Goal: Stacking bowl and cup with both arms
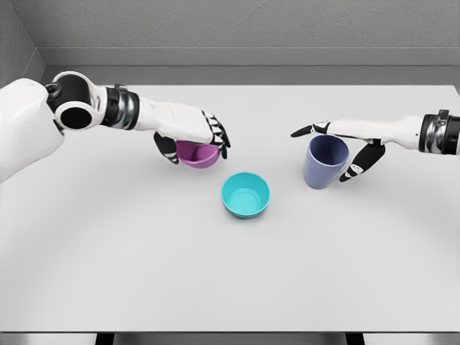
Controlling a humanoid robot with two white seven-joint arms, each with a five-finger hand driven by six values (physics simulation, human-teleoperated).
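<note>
Now, label by label:
Left hand [192,136]: curled over the purple bowl [198,154], gripping it, at 10 o'clock from the teal bowl [245,195].
Right hand [345,147]: fingers spread around the blue cup [325,162], at 2 o'clock.
Table [230,287]: white.

Two bowls [245,195] [198,154], one cup [325,162]

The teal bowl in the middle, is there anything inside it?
No. The round teal bowl stands open on the white table, and only its own smooth teal inside shows. Its near inner wall is hidden behind the rim.
</note>
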